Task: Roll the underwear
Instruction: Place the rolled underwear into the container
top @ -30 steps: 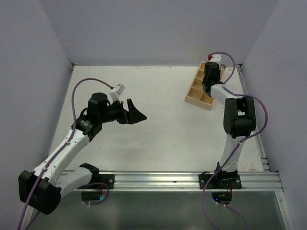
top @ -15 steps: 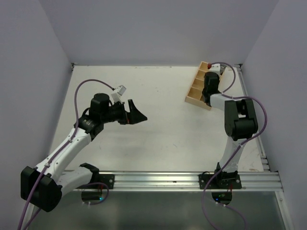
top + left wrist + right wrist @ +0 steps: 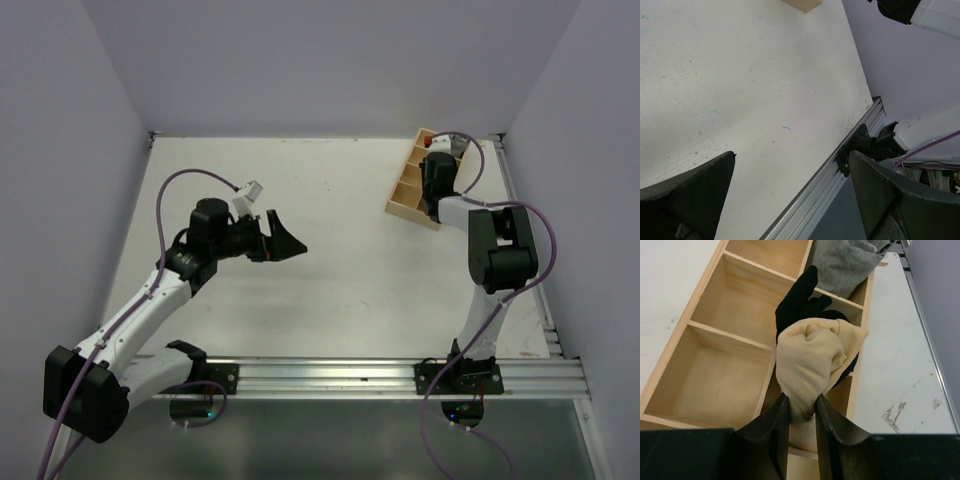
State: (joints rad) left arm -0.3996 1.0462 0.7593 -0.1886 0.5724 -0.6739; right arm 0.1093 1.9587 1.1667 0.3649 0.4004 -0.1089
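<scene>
Underwear (image 3: 812, 357) bunched in right gripper (image 3: 801, 404), over tray (image 3: 725, 341).

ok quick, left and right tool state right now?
Left tool: open, holding nothing.
Right tool: closed on the underwear, bunched up over the wooden tray.

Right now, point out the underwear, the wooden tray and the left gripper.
underwear (image 3: 812, 362): right wrist view, tan bunched middle.
wooden tray (image 3: 710, 385): right wrist view, bare compartment floor.
left gripper (image 3: 792, 155): left wrist view, midway between open fingertips.
</scene>
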